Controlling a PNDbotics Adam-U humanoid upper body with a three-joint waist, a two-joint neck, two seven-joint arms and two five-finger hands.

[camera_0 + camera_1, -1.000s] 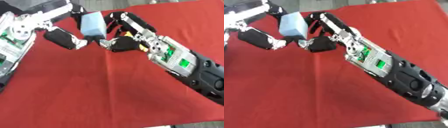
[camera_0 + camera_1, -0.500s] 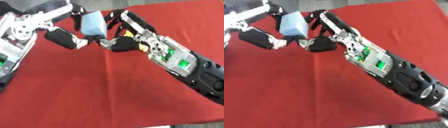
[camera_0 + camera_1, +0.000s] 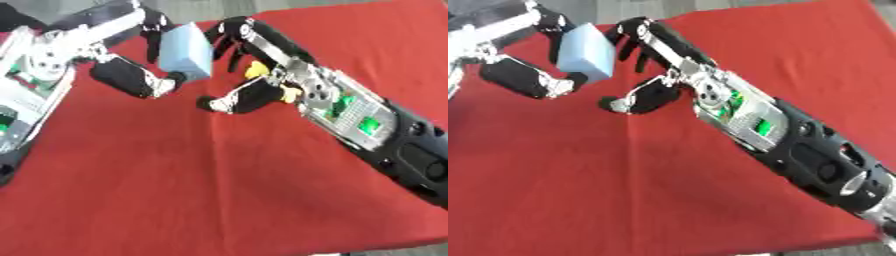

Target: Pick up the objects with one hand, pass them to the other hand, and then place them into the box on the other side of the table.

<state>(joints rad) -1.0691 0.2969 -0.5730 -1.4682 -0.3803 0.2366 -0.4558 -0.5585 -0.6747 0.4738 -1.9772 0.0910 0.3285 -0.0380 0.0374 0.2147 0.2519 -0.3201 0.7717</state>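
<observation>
Left eye view | one blue block pinched by left hand | right hand spread

Table surface: red cloth.

A red cloth covers the table across nearly the whole frame, lying flat, with faint creases running down the middle. Grey floor shows past its far edge along the top of the frame, and a thin grey strip shows at the bottom edge, lower right. Nothing can be made out resting directly on the cloth in its open centre and lower areas.
</observation>
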